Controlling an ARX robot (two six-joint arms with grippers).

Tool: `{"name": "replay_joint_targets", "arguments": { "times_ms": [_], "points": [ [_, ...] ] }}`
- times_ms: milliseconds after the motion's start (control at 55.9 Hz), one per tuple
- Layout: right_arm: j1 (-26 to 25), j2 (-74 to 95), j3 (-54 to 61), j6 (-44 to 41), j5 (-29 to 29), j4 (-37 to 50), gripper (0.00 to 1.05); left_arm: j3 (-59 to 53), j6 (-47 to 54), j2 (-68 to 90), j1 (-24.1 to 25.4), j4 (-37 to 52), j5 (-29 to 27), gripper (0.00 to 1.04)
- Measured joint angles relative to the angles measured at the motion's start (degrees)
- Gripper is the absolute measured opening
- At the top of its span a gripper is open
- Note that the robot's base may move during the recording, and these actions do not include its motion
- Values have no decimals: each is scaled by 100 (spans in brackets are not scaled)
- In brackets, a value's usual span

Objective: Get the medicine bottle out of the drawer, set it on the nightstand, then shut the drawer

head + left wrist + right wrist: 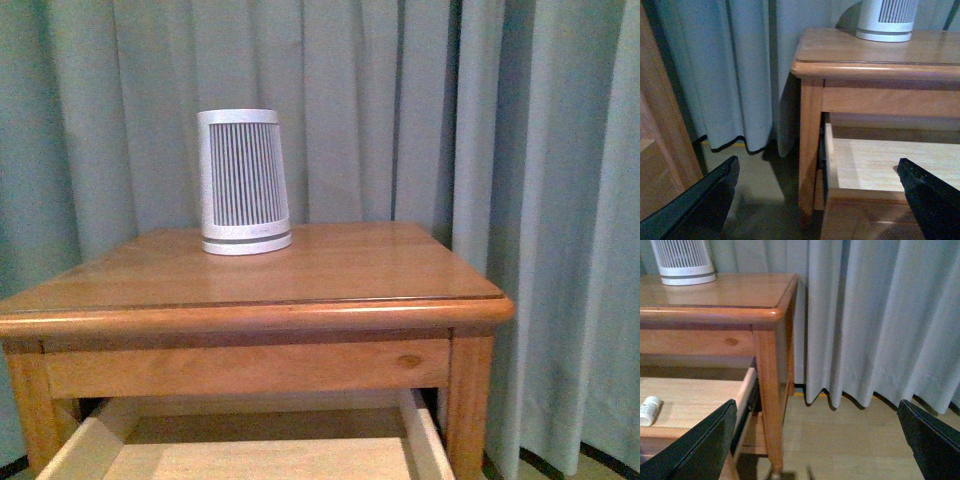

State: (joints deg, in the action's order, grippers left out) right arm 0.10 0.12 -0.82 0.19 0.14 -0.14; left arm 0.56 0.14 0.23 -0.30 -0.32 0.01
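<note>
The nightstand (330, 270) is orange-brown wood, and its upper drawer (250, 455) stands pulled out, pale inside. The medicine bottle (649, 410), small and white, lies on its side on the drawer floor (690, 395), seen only in the right wrist view. My left gripper (817, 175) is open, low in front of the drawer's left front corner (830, 192). My right gripper (815, 415) is open over the floor beside the nightstand's right leg (767, 405), with nothing between its fingers. Neither arm shows in the front view.
A tall white ribbed device (243, 182) stands at the back left of the nightstand top. Grey-blue curtains (480, 120) hang behind and on both sides. A wooden panel (660, 145) stands close on the left. Bare floor (850, 440) lies to the right.
</note>
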Motion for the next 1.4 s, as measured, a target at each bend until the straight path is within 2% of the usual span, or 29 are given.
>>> {"name": "replay_joint_targets", "arguments": {
  "times_ms": [465,501,555,662,877,984,1163,1395],
  "points": [
    [-7,7,0,-2,-33,4,98,0,-2,-9,0,-2,-20,98],
    [149,323,-26,-319,551,190,98,0,-2,-9,0,0,-20,98],
    [273,1005,-133,-446,981,592,98,0,0,-9,0,0,-15,98],
    [439,3126,-903,-317,1014,1314,98,0,0,-9,0,0,-17,98],
    [828,6157,-2549,581,973,494,98,0,0,-9,0,0,-15,98],
    [1134,7093,-3091,822,1150,345,98,0,0,-9,0,0,-15,98],
    [1670,8327,-3738,1110,1434,603,98,0,0,-9,0,0,-15,98],
    [2026,9567,-4391,1534,1773,433,98,0,0,-9,0,0,-15,98]
  ]
}}
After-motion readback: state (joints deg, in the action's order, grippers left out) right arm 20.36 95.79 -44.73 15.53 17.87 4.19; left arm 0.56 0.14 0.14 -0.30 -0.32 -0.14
